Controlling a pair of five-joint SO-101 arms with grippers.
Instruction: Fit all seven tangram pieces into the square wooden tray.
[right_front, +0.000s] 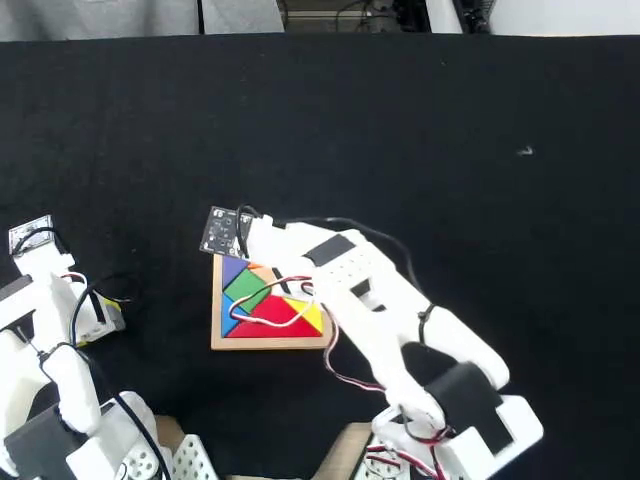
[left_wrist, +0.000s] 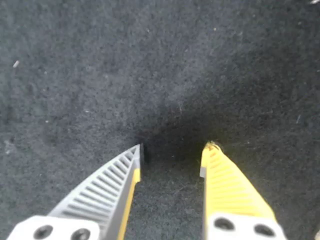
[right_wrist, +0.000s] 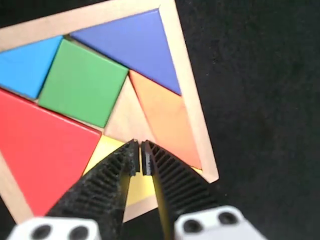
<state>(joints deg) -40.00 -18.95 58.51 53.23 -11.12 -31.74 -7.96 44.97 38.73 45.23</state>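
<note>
The square wooden tray (right_wrist: 192, 115) holds a dark blue triangle (right_wrist: 135, 42), a light blue triangle (right_wrist: 25, 65), a green square (right_wrist: 80, 82), a big red triangle (right_wrist: 40, 150), an orange piece (right_wrist: 167, 120) and a yellow piece (right_wrist: 107, 150). A sliver of bare wood (right_wrist: 122, 112) shows between green and orange. My right gripper (right_wrist: 139, 150) is shut with nothing in it, tips over the yellow piece beside that gap. In the high view the right arm (right_front: 340, 270) lies across the tray (right_front: 268, 343). My left gripper (left_wrist: 172, 150) is open over bare cloth.
Black cloth (right_front: 450, 150) covers the whole table. The left arm (right_front: 45, 300) sits folded at the left edge, well apart from the tray. Both arm bases stand at the near edge.
</note>
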